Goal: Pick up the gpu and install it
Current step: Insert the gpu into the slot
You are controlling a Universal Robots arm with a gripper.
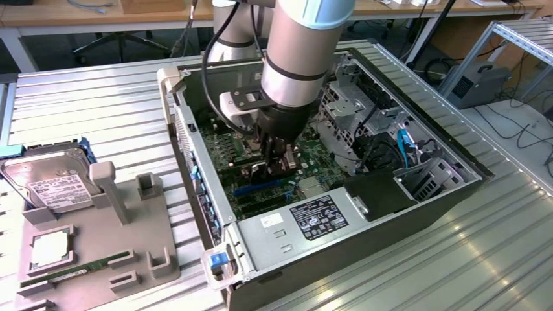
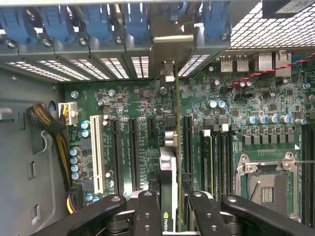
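The gpu (image 2: 167, 177) stands on edge over the green motherboard (image 2: 142, 96), a thin card running between two long black slots. Its silver bracket (image 2: 166, 42) meets the row of rear slot covers. My gripper (image 2: 172, 216) is shut on the gpu, one black finger (image 2: 147, 211) on each side of the card. In the exterior view the arm reaches down into the open computer case (image 1: 432, 194), with the gripper (image 1: 274, 170) low over the board. How deep the card's edge sits in its slot I cannot tell.
Blue slot clips (image 2: 98, 19) line the rear of the case. A white slot (image 2: 97, 152), a cable bundle (image 2: 47, 123) and the CPU socket (image 2: 266, 187) flank the card. The power supply (image 1: 320, 217) and drive cage (image 1: 346, 110) stand clear of the gripper. A grey fixture (image 1: 129, 246) holds a hard drive (image 1: 52, 184).
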